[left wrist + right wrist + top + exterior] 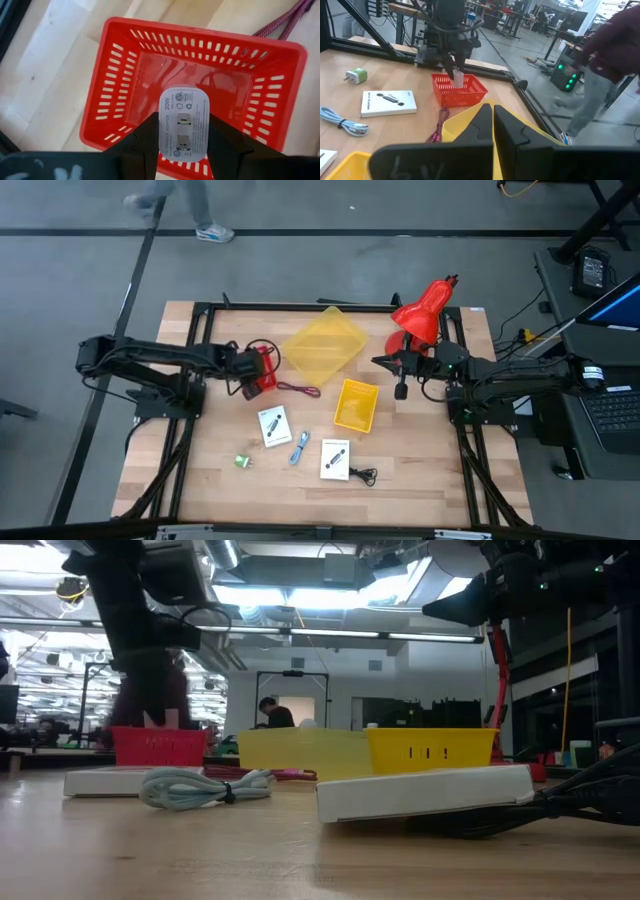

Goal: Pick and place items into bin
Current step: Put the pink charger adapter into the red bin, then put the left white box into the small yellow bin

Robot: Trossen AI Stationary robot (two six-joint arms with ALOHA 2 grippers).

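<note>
My left gripper hovers over a small red slotted basket, shut on a white 20W power adapter. In the high view it sits at the basket left of centre. My right gripper is shut and empty, held above the table near the red lamp. Two white cards, a blue-grey cable, a green object, a black cord and a dark red cord lie flat on the table. My left gripper pinches the white adapter between its two fingers, one on each narrow side of the body. The fingers come from above, pointing down. The pronged face looks back at the wrist camera. The adapter hangs clear above the basket's opening.
A large translucent yellow bin and a small yellow bin stand mid-table, between the arms. The red lamp stands at the far right. A black frame borders the table's far edge. A person walks past the table.
</note>
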